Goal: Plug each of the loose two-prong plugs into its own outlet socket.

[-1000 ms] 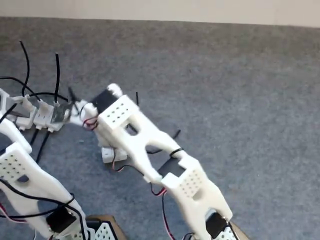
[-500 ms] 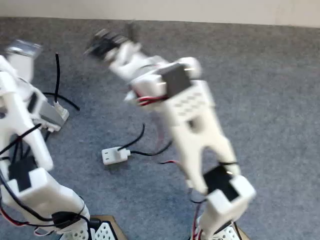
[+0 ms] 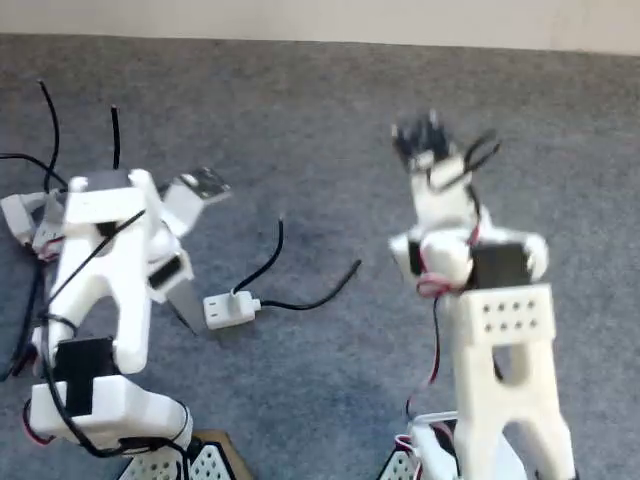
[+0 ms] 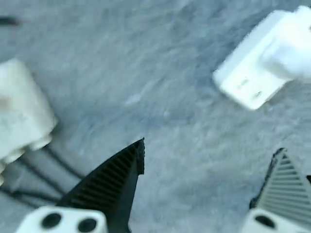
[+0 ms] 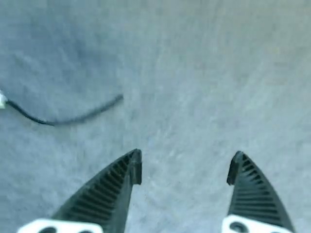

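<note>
We see the left gripper point(image 4: 210, 149) with its fingers spread wide and empty above the grey carpeted table point(image 3: 330, 120). The loose white connector point(image 4: 257, 73) lies flat beyond the fingertips, off toward one finger's side and not between them; we cannot tell whether it is a plug or a socket. A second white block point(image 4: 19, 116) sits on the other side. The right gripper point(image 5: 187, 156) is well apart, its fingers less widely spread and holding nothing, with a black cord end point(image 5: 68, 118) ahead.

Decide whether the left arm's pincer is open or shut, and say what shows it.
Open: the left pincer has its fingertips wide apart, bare carpet between them.
</note>
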Tool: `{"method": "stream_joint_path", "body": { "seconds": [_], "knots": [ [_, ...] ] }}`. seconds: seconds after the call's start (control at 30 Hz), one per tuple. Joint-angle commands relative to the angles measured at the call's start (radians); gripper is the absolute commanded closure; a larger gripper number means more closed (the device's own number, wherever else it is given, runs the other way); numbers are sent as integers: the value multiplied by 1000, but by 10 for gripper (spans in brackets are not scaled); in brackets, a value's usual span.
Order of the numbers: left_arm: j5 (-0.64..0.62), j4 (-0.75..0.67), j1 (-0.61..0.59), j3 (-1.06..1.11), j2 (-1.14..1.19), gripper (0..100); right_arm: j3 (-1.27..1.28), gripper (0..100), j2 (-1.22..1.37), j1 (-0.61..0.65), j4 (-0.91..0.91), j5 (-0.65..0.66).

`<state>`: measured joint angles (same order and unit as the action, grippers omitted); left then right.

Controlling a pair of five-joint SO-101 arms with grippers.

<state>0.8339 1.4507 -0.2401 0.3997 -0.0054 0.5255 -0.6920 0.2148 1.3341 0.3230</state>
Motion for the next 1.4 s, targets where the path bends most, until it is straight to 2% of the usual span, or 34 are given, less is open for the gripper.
{"method": "stream_joint_path", "body": {
  "seconds": [0.0,0.13,0.27,0.37,0.57,0.7,0.83,1.0,1.1,1.23,1.37],
  "knots": [
    [3,-84,85,54,-38,614,354,723,-151,-24,-139,-5],
    [-2,-155,153,79,-38,614,524,723,-228,-25,-200,-5],
    [-89,-290,183,111,-36,614,633,723,-280,-25,-271,-6],
    [-109,-364,206,157,-36,633,697,723,-315,-25,-309,-11],
    [-107,-474,271,292,-36,766,832,723,-381,-25,-415,-11],
    [-110,-542,265,337,-36,885,900,723,-435,-25,-470,-11],
    [-132,-552,189,318,-36,992,944,723,-490,-25,-481,-11],
    [-258,-548,-4,179,-19,992,990,723,-550,-25,-481,-9],
    [-292,-543,-113,38,84,992,1009,723,-581,-25,-481,-8],
    [-295,-414,-200,-225,329,993,1010,723,-618,-25,-478,-11],
    [-293,-284,-231,-460,538,987,1021,723,-631,-27,-476,-11]
  ]
}}
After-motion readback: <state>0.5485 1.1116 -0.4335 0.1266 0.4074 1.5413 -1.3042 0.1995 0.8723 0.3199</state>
